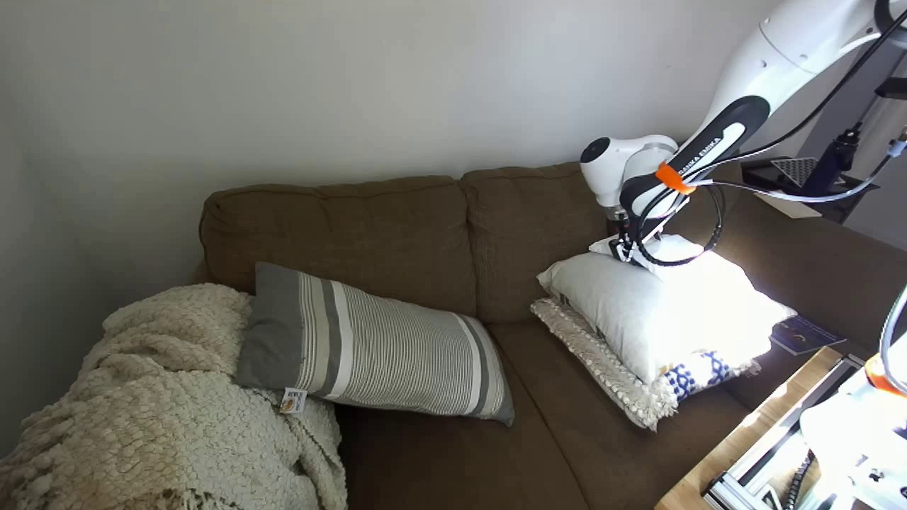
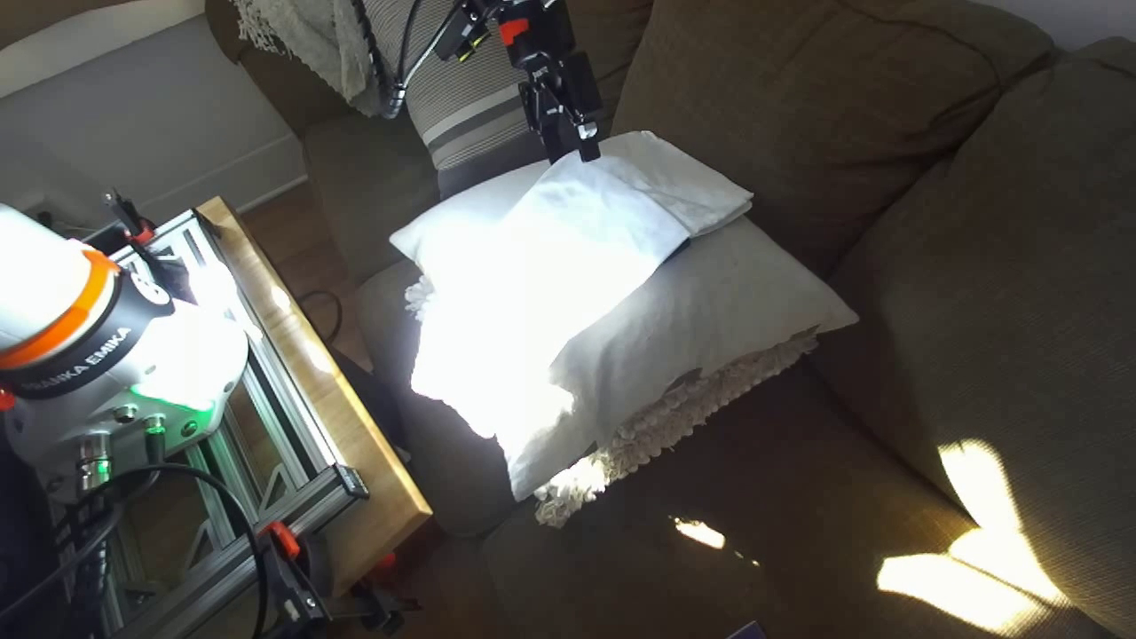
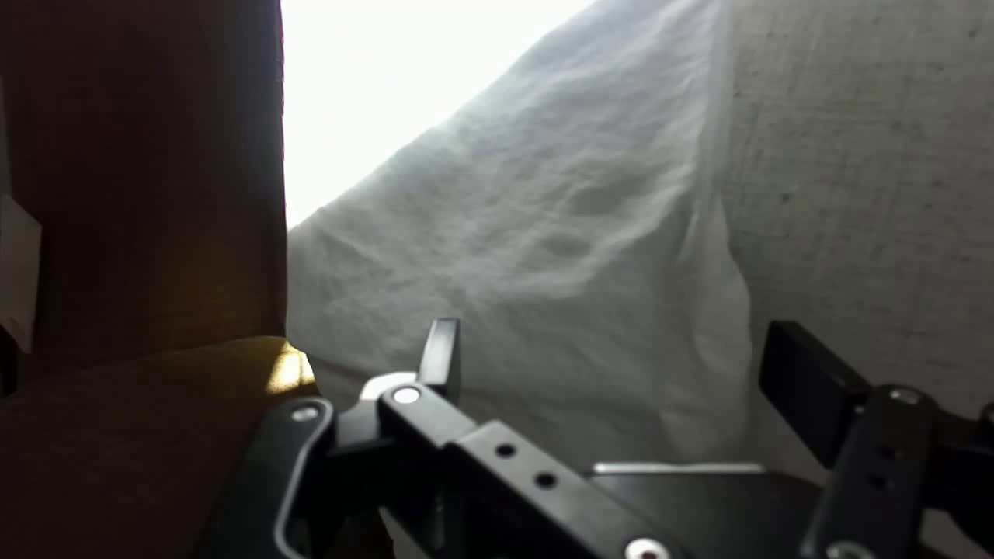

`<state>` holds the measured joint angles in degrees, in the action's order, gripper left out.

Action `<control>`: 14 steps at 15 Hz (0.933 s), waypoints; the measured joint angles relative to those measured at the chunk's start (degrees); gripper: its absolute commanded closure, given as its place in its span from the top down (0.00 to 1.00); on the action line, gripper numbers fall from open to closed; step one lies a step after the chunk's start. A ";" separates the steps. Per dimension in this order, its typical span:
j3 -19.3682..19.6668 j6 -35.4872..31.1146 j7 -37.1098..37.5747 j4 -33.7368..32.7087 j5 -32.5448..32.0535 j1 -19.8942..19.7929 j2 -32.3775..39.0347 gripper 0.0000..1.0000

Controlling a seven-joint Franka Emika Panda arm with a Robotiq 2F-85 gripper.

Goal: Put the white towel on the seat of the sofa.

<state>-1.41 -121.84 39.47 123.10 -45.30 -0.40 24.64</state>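
Observation:
The white towel (image 2: 621, 209) lies folded on top of a pale pillow (image 2: 683, 337), part of a stack on the sofa seat (image 2: 639, 568). Strong sunlight washes out much of the towel. It also shows in an exterior view (image 1: 673, 248), partly behind the arm's cable, and in the wrist view (image 3: 543, 233). My gripper (image 2: 572, 158) points down at the towel's edge near the sofa back. In the wrist view my gripper (image 3: 612, 330) has its fingers wide apart, with towel cloth showing between and beyond them. Whether the fingertips touch the cloth, I cannot tell.
A striped cushion (image 1: 404, 354) and a chunky cream blanket (image 1: 163, 397) lie on the sofa's far part. A fringed cushion is under the pale pillow. The brown backrest (image 1: 340, 227) stands behind. The robot's wooden table (image 2: 382, 479) borders the sofa. A book (image 1: 804, 334) lies beside the stack.

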 measured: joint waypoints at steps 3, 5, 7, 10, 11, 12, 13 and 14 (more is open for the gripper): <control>1.49 0.12 -1.55 -2.79 0.22 1.05 3.23 0.64; 2.33 0.27 -1.61 -3.67 0.26 1.63 4.11 0.49; 2.94 0.29 -1.61 -3.88 0.59 2.08 4.05 0.33; 3.53 0.33 -1.61 -3.88 1.46 2.68 3.97 0.09; 3.64 0.33 -1.61 -3.89 1.75 2.81 3.95 0.06; 3.81 0.42 -1.57 -3.88 1.88 2.95 3.84 0.07; 4.02 0.45 -1.55 -3.88 1.99 3.07 3.64 0.06; 4.21 0.46 -1.50 -3.87 2.02 3.15 3.35 0.05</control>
<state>2.81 -121.39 37.98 119.22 -43.28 2.74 27.99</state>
